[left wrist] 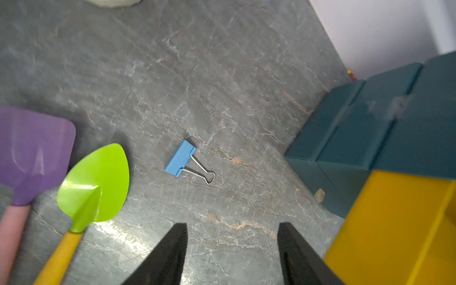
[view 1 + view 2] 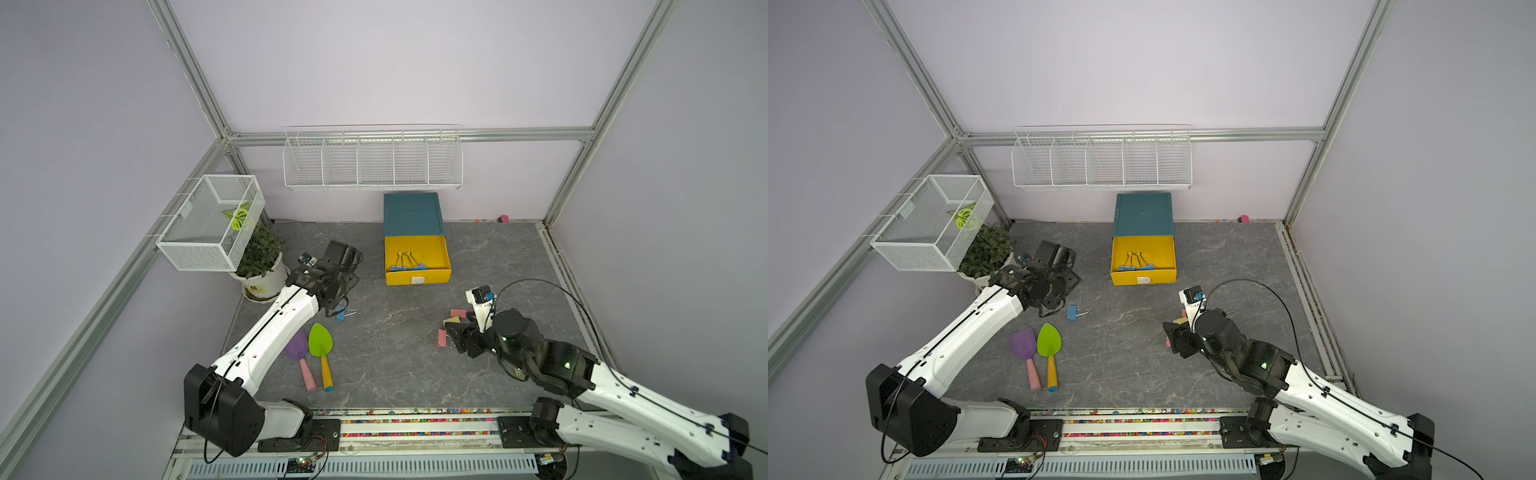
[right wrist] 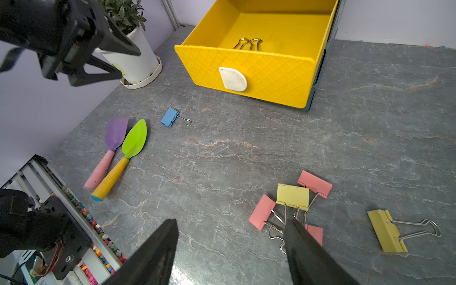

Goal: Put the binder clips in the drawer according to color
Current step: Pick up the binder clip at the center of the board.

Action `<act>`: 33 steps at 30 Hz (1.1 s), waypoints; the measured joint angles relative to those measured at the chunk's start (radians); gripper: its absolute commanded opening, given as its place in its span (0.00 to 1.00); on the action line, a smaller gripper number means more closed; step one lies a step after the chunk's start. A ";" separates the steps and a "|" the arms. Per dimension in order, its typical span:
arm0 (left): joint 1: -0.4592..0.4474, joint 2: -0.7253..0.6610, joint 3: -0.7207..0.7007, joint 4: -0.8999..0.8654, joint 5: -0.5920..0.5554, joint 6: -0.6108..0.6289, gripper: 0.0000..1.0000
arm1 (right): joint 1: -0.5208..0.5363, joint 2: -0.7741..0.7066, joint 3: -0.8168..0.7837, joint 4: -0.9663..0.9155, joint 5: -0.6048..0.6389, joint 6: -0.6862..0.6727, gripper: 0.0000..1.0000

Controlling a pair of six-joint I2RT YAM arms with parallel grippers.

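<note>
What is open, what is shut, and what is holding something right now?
yellow drawer: pulled open, blue clips inside.
loose blue clip: lying on the table, not held.
pink and yellow clips: lying on the table, not held.
left hand: open, empty.
right hand: open, empty.

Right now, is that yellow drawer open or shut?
Open. The yellow drawer sticks out of the teal cabinet, and blue clips lie inside it.

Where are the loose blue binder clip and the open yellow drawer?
Loose blue metal binder clip (image 1: 180,159): left wrist view, blue body.
Open yellow plastic drawer (image 3: 276,79): right wrist view, front panel.
</note>
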 measured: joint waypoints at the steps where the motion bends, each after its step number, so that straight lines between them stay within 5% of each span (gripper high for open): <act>1: 0.013 0.001 -0.026 0.015 0.017 -0.037 0.63 | 0.000 0.002 0.000 0.000 -0.001 0.000 0.74; 5: 0.064 0.026 -0.084 0.060 0.083 -0.175 0.68 | 0.000 0.011 0.000 0.003 -0.013 0.000 0.74; 12: 0.104 0.128 -0.091 0.059 0.131 -0.379 0.92 | 0.000 0.012 0.000 0.004 -0.020 0.000 0.74; 33: 0.191 0.428 0.031 -0.010 0.242 -0.570 0.88 | 0.000 0.033 0.000 0.011 -0.019 -0.020 0.74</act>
